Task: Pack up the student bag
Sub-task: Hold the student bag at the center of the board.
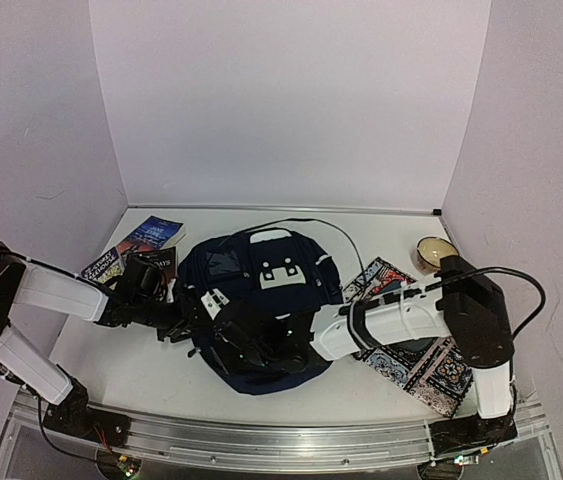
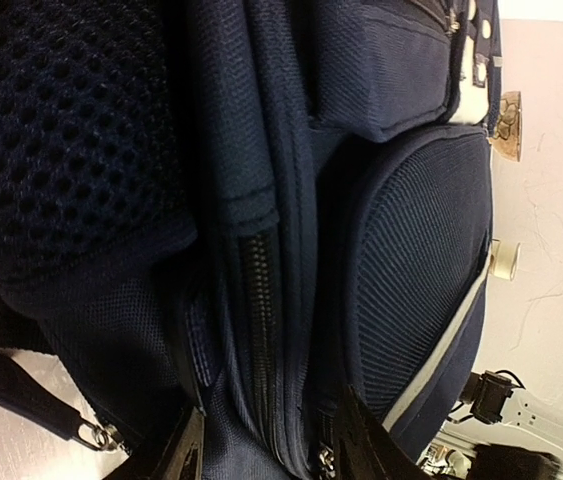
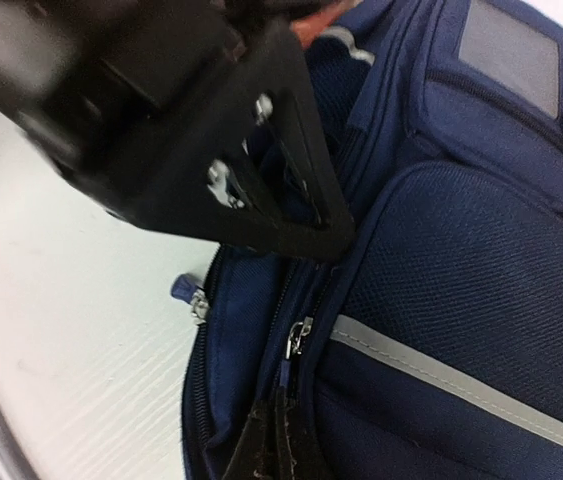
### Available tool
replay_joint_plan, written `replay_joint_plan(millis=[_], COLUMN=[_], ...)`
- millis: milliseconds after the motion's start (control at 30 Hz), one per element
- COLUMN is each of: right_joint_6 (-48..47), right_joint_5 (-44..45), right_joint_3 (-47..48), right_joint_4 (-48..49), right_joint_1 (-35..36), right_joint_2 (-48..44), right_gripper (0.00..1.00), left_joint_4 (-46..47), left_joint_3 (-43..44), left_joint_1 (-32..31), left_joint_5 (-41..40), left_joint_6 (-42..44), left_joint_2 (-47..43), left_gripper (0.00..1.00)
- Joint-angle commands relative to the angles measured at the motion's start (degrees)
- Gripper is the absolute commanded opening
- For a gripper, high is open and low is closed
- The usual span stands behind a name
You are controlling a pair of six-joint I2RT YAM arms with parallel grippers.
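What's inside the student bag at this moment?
Nothing visible: the student bag shows only navy fabric and zips; its interior is hidden. Books and a patterned mat lie outside it.

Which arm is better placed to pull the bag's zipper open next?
Right: the right tool, shut, pinches the zipper tab, while the left tool only clamps fabric of the bag.

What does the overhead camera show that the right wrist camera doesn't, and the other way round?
Only overhead: the books left of the bag, the patterned mat on its right, and the whole left arm and right arm. Only the right wrist: the right fingers pinched shut on a zip pull of the bag, seen close up. Both: the bag itself and the left fingers at its edge.
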Motion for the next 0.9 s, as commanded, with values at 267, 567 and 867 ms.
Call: replay_joint_plan(millis=[267,567,867], right_joint_6=[0.5,3.9,4.9], right_joint_5=[-1.7,-0.3,-0.8], right_joint_3=[-1.2,-1.3,0.9], right_joint_4=[-0.7,-3.9,-3.9], right_joint_1=[-0.3,-0.3,-0.5], right_joint_2=[-5.1,-1.1,3.2], right_gripper=[0.03,0.20,0.22], left_joint_4=[1.4,1.6,2.4], left_joint_3=[3.9,3.8,3.6], left_joint_1=[-1.1,-2.7,-5.3], left_joint_5=[-0.9,-2.2,-3.1], left_joint_6=[-0.8,-1.1,-1.7], left_joint_2=[2.4,4.2,5.2], left_gripper=[0.34,0.10,0.05])
